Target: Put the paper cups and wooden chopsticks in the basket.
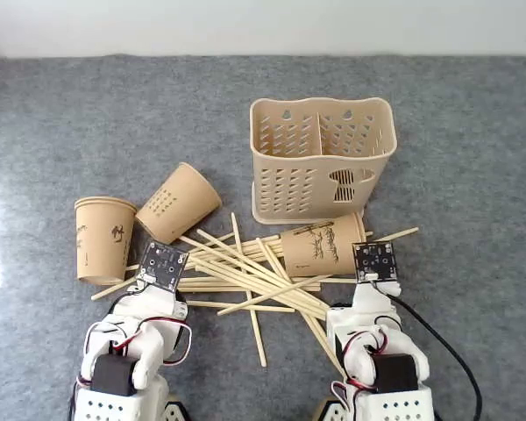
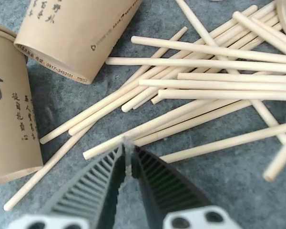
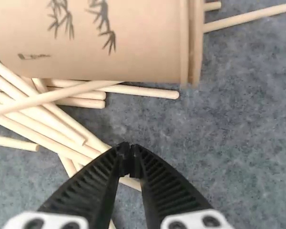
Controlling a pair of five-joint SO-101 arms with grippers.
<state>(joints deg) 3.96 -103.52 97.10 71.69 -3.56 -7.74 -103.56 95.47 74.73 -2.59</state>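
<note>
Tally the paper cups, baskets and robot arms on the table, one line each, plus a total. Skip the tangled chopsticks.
Paper cups: 3
Basket: 1
Robot arms: 2
Total: 6

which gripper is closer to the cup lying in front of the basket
Right. The right gripper is close beside that cup; the left gripper is over the chopsticks, next to the other two cups.
</note>
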